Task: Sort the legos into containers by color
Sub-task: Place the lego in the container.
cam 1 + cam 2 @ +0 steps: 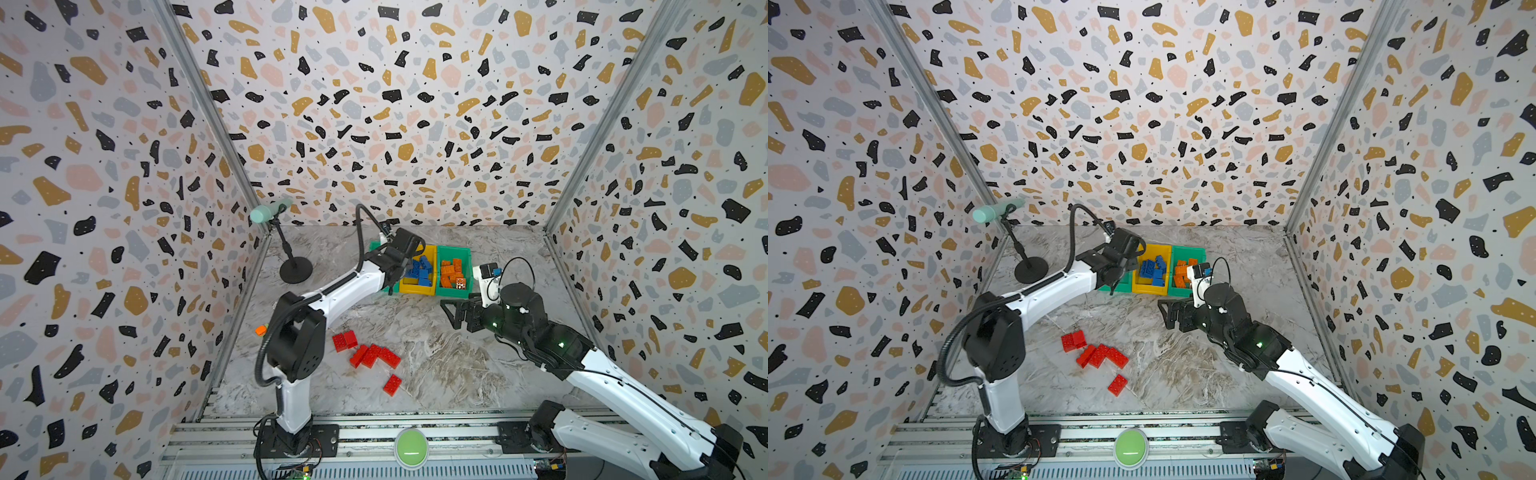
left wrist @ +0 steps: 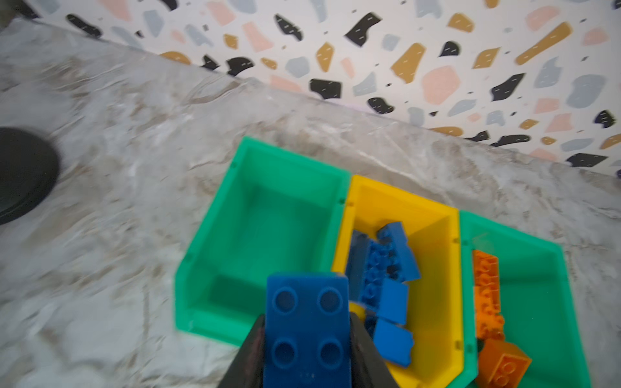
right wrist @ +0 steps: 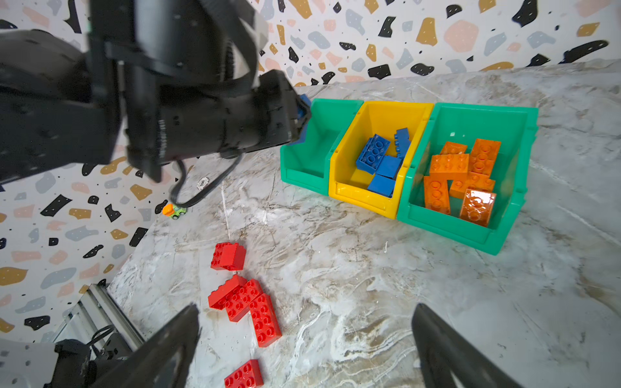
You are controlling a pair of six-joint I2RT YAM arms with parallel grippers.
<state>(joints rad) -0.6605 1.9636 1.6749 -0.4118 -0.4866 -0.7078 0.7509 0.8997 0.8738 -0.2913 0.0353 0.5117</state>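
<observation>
what could go wrong: the left hand (image 2: 306, 317) carries a blue brick (image 2: 307, 336), and in the wrist view it seems to hang over the wall shared by the empty green bin (image 2: 268, 188) and the yellow bin (image 2: 433, 235), where the other blue bricks (image 2: 386, 285) lie. let go here, i judge it could drop into the wrong bin, or strike the rim and bounce out onto the surface (image 3: 369, 268). the blue heap sits at the yellow bin's near end, so a brick landing on it might slide off. the view is blurred, so i cannot tell its height.

left hand: clamped tight on the brick's two sides. right hand (image 3: 305, 309): jaws spread wide, holding nothing, above bare surface near the loose red bricks (image 3: 248, 302), which lie well apart from the bins. orange bricks (image 3: 463, 171) sit in the other green bin (image 3: 487, 111).
</observation>
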